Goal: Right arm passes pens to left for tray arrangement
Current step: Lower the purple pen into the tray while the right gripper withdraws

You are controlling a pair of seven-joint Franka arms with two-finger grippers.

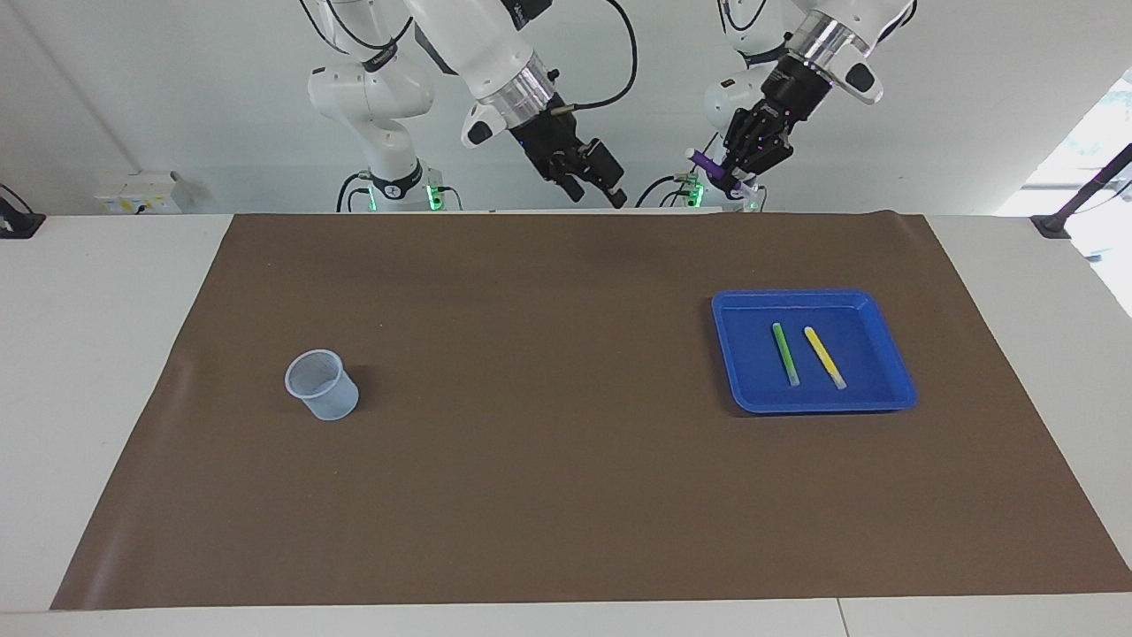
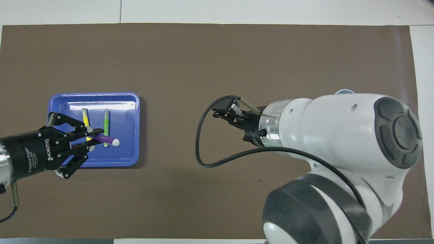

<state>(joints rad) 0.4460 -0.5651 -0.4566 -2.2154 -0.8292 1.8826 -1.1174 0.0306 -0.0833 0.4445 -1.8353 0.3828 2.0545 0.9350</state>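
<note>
I have the purple pen (image 2: 103,138) clamped in the left gripper (image 2: 94,137), fingertips pinched onto its barrel, with the pale cap end sticking out past them toward the middle of the table. In the facing view the left gripper (image 1: 732,177) hangs high, so the pen is in the air, not resting on anything. Below it sits the blue tray (image 2: 130,159), at the left arm's end of the mat, with the yellow pen (image 2: 85,118) and green pen (image 2: 106,127) lying side by side in it, both running nearer-to-farther from the robots.

That is what the placement turns on, as I read it: the held pen crosses those two rather than running parallel, so I would turn the wrist before lowering it into the bare strip beside the green pen.

The right gripper (image 1: 594,177) is spread wide, holds nothing, and is moving above the middle of the mat.
</note>
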